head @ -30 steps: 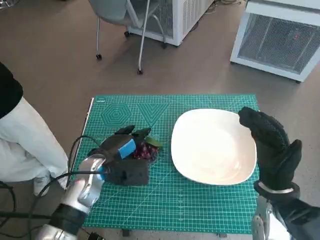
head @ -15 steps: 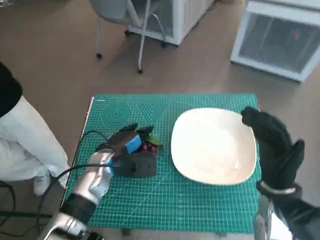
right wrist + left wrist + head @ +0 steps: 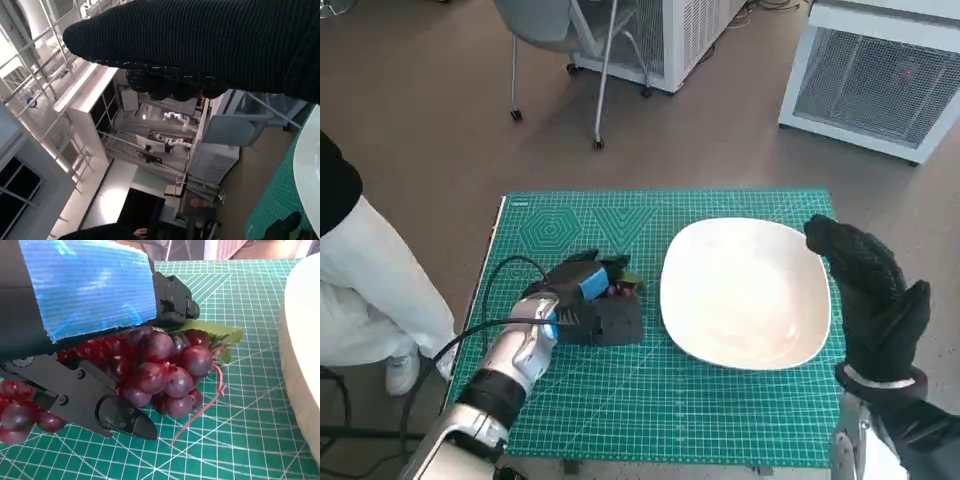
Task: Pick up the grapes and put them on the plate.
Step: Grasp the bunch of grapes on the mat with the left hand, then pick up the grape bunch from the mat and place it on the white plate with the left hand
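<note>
Left hand (image 3: 588,312) covers the dark red grape bunch (image 3: 619,291) on the green cutting mat (image 3: 720,410), left of the white square plate (image 3: 745,295); right hand (image 3: 870,295) hangs spread, empty, at the plate's right edge.

Left wrist view: black fingers (image 3: 85,400) close around the grapes (image 3: 165,370), lying on the mat; the plate (image 3: 302,345) sits just beside.

Right wrist view: the glove (image 3: 200,45) shows above the room, the plate's edge and the mat.

The left robot hand (image 3: 588,305) is black, with a patch of bright blue tape (image 3: 90,287) across its back and small round screws (image 3: 62,400) set in its hard black fingers (image 3: 100,407). Its forearm (image 3: 510,365) is silvery-pale, with a thin black cable (image 3: 500,275) looping beside it. The right robot hand (image 3: 870,290) wears a black knitted glove with a ribbed weave, above a pale cuff (image 3: 875,382).
</note>
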Controlling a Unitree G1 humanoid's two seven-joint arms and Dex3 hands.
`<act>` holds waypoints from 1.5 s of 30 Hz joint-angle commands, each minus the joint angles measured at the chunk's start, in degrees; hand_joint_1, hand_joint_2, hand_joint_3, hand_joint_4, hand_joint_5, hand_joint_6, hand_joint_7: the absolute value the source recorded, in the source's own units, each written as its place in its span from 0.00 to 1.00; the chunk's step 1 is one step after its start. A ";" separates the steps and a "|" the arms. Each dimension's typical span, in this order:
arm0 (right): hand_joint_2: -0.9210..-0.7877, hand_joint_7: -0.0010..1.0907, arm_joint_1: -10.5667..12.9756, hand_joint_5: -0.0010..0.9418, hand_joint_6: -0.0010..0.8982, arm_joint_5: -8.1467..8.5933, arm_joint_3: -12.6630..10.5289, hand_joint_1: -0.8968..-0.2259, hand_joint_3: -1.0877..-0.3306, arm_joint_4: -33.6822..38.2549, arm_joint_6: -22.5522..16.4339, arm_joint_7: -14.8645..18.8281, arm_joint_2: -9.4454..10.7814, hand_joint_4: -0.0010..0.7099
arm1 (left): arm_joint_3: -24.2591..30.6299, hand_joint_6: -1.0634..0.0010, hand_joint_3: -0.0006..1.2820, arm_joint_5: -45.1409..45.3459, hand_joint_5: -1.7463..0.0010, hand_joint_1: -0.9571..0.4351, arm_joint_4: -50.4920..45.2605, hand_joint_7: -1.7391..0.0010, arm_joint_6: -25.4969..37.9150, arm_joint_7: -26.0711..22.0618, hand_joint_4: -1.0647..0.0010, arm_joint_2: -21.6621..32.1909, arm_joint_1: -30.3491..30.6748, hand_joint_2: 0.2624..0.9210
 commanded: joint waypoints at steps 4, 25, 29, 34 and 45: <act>0.00 0.54 1.24 0.01 0.06 -0.89 -0.04 0.55 0.71 -0.05 0.59 -0.67 -0.25 0.63 | -1.06 0.39 0.02 -0.14 0.93 0.75 2.86 0.97 -0.77 2.59 0.41 -0.52 -0.29 0.92; 0.00 0.53 1.03 0.01 0.07 -0.51 0.14 0.55 0.71 0.12 0.86 -0.01 -0.50 0.63 | -6.03 0.35 0.24 3.91 0.14 0.69 3.39 0.46 -2.32 8.99 0.48 1.43 0.41 0.85; 0.00 0.53 1.02 0.01 0.07 -0.50 0.12 0.55 0.71 0.19 0.91 -0.01 -0.54 0.63 | -6.02 0.35 0.18 3.79 0.15 0.69 3.30 0.47 -2.20 9.12 0.47 1.40 0.51 0.91; 0.00 0.53 0.99 0.01 0.07 -0.41 0.09 0.55 0.71 0.16 1.13 0.01 -0.61 0.64 | -5.80 0.36 0.11 3.46 0.16 0.69 3.18 0.47 -1.87 8.78 0.46 1.28 0.45 0.98; 0.00 0.53 1.20 0.01 0.07 -0.53 0.19 0.55 0.71 -0.28 1.41 -0.11 -0.57 0.64 | -4.99 0.46 0.12 2.34 0.25 0.69 2.18 0.29 -1.28 8.60 0.48 1.03 0.79 1.00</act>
